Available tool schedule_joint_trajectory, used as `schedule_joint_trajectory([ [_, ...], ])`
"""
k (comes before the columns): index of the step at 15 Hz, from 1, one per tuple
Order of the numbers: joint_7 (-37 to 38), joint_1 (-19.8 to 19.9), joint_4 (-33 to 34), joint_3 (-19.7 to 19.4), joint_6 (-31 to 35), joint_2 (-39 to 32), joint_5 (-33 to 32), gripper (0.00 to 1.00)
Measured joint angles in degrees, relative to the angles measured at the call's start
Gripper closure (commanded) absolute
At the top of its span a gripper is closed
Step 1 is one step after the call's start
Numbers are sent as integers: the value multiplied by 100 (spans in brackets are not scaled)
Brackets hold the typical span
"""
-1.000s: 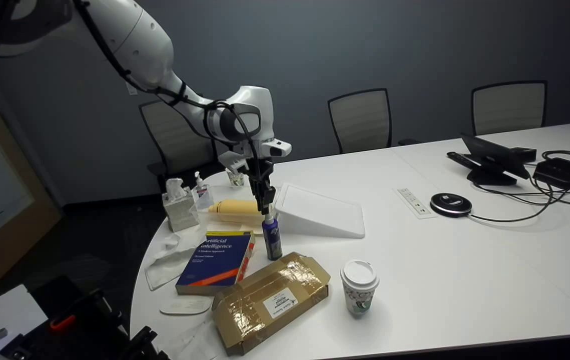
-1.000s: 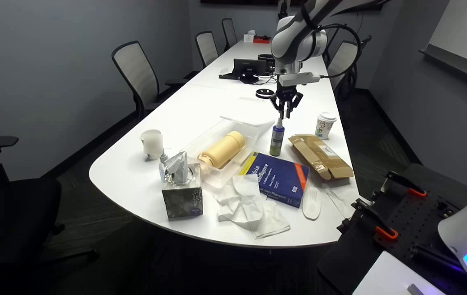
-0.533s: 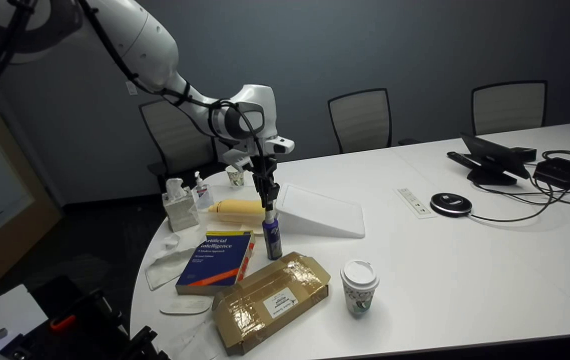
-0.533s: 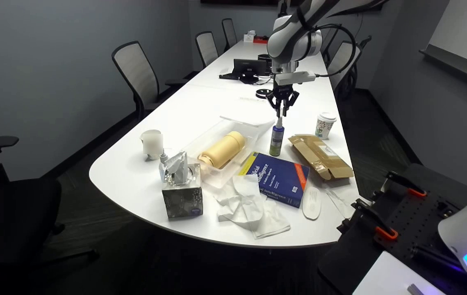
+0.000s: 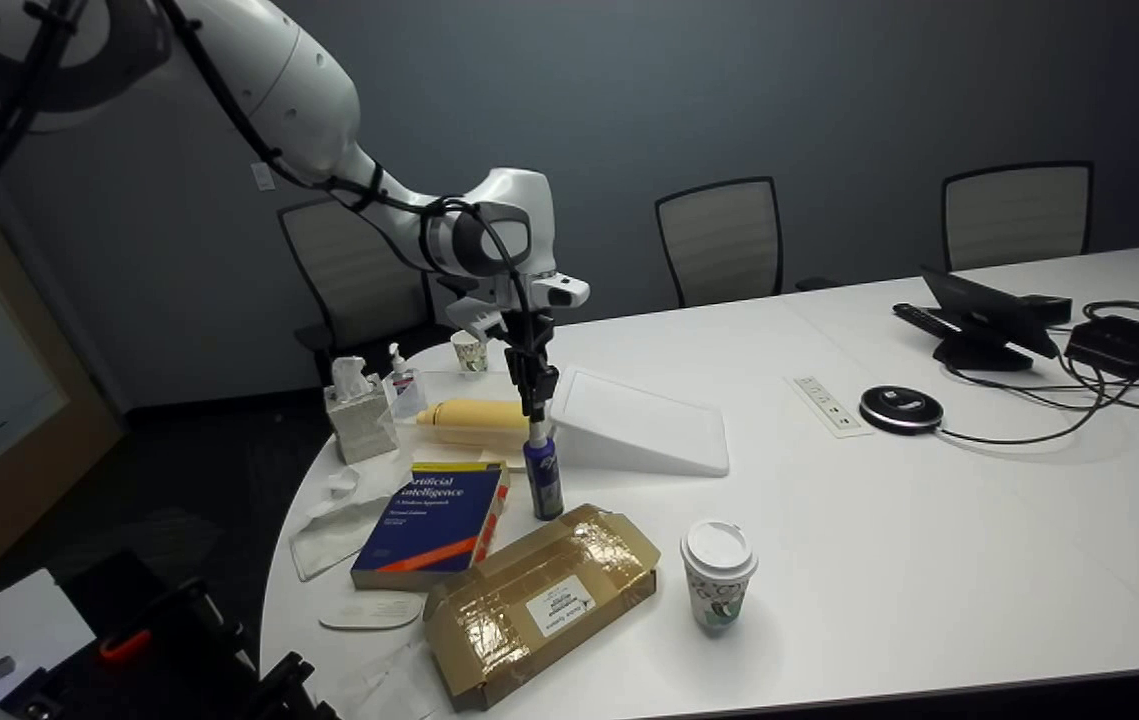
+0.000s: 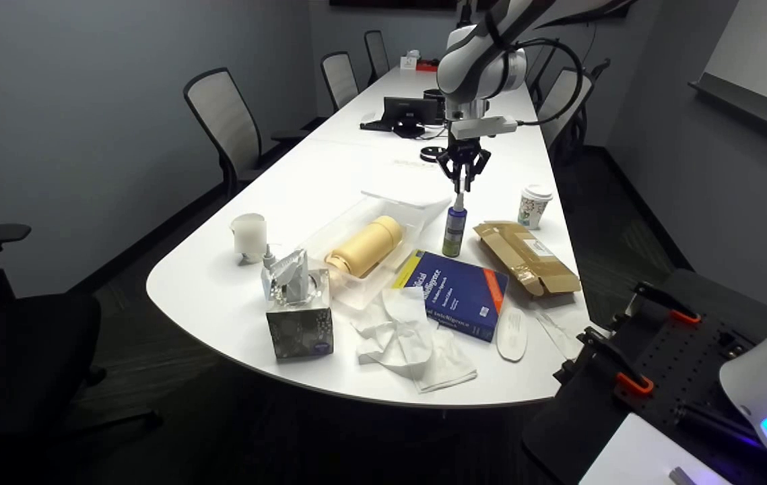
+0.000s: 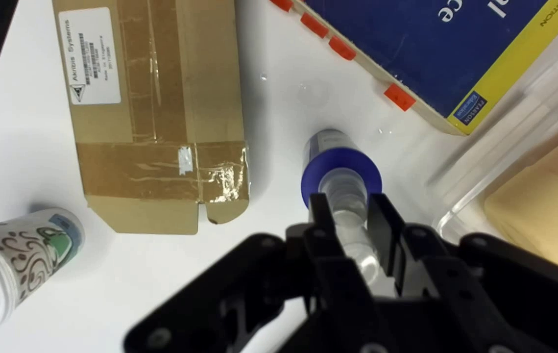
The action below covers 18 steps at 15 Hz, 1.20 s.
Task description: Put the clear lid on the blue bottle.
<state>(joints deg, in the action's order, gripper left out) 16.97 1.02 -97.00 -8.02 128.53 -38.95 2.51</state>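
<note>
The slim blue bottle (image 5: pixel 544 482) stands upright on the table in both exterior views, also here (image 6: pixel 454 232). It has a narrow pale top. In the wrist view its blue collar (image 7: pixel 310 181) shows just beyond the fingertips. My gripper (image 7: pixel 348 196) is directly above the bottle, its fingers close on either side of the clear lid (image 7: pixel 354 232). The lid is lined up over the bottle's pale top; whether it touches or surrounds that top I cannot tell. In the exterior views the gripper (image 6: pixel 462 186) points down and the lid is a small pale patch between its fingers.
A thick blue book (image 5: pixel 434 525) and a brown cardboard box (image 5: pixel 549 610) lie close to the bottle. A clear container holding a yellow bottle (image 6: pixel 366 246) and a white sloped piece (image 5: pixel 639 425) stand beside it. A coffee cup (image 5: pixel 717 580) stands beyond the box.
My gripper with the lid has shifted slightly, leftward in one view and rightward in another, to sit over the bottle's top. In the last half second it has barely moved. The bottle has stayed in place.
</note>
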Motion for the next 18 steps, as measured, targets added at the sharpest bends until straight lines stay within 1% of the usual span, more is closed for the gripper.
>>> schedule_joint_trajectory([
  [9, 0, 32, 7, 28, -35, 0, 9, 94],
  [12, -16, 107, 12, 90, -35, 0, 45, 94],
  [18, -331, 294, 16, 224, -35, 4, 236, 94],
])
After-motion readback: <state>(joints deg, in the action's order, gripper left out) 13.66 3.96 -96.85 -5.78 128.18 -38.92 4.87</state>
